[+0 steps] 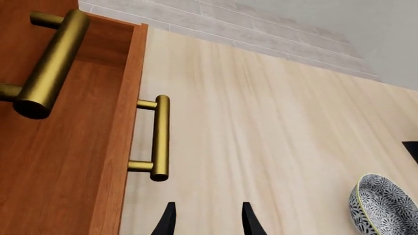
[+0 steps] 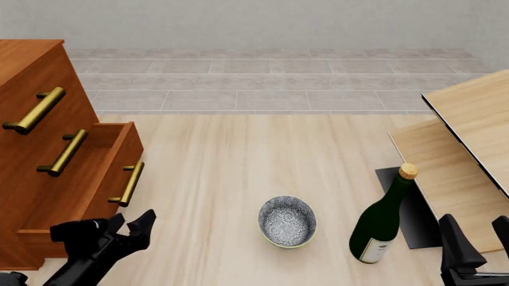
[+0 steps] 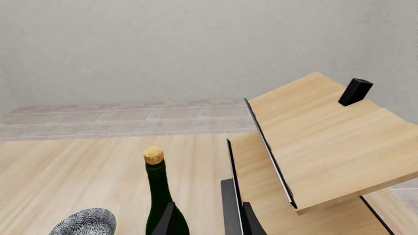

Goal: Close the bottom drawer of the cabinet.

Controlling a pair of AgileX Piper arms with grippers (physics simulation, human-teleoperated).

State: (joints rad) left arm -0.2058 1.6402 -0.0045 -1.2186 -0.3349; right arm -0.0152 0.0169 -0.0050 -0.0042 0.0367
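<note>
Reddish-brown wood is filling the left side of the front view, where the cabinet [image 2: 28,77] is standing with its three stacked drawers, each carrying a brass-gold bar handle. Its bottom drawer [image 2: 87,173] is sitting pulled out from the cabinet face, its open box showing behind the front panel, and its handle [image 2: 129,184] is facing out over the pale wooden table [image 2: 214,179]. The left gripper [image 2: 130,225] is hovering just in front of and below that handle, near the drawer's front edge but not touching it; its two dark fingers are standing apart with nothing between them, as the left wrist view is also showing, where the tips are pointing toward the drawer handle [image 1: 158,138] with bare table between. A patterned bowl [image 2: 287,221] is resting on the table near the middle, well apart from the drawer, and a dark green corked bottle [image 2: 383,217] is standing upright just to its right. Pale wooden boards [image 2: 469,137] are leaning over a dark base on the far right. The right gripper [image 2: 475,238] is waiting low at the right edge beside those boards, its fingers parted and holding nothing.
</note>
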